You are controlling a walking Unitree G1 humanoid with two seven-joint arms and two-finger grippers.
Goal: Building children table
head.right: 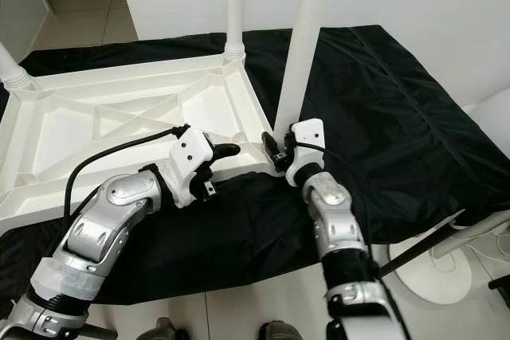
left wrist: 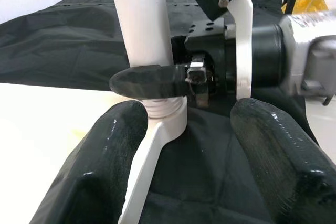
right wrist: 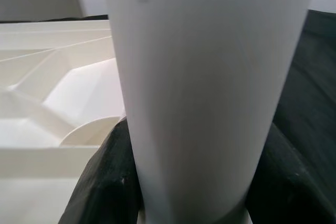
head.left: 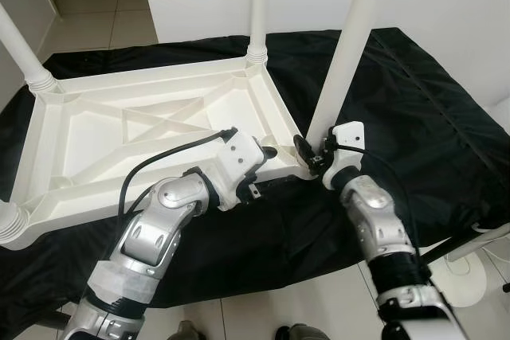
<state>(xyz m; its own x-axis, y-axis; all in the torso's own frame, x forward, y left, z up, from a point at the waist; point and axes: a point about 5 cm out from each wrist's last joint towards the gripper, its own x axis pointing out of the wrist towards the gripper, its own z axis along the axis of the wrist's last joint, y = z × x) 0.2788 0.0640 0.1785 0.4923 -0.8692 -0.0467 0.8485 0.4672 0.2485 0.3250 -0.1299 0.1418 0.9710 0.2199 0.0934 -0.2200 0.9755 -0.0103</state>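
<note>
White tabletop (head.left: 135, 129) lies upside down on black cloth (head.left: 414, 117). Right gripper (head.left: 312, 151) clamps near-corner leg (head.left: 347, 45) low, just above its socket; the leg's top is cut off by the frame. Left gripper (left wrist: 184, 145) sits spread open just beside that corner, its fingers (left wrist: 100, 166) straddling the tabletop rim. Socket joint partly hidden behind right gripper's fingers.

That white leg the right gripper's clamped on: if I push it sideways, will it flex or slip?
Probably stiff: the leg is a thick, straight tube. Its smooth, glossy surface could slip in the right gripper. The upturned tabletop looks like thin ribbed plastic, likely light, so it may slide on the black cloth.
</note>
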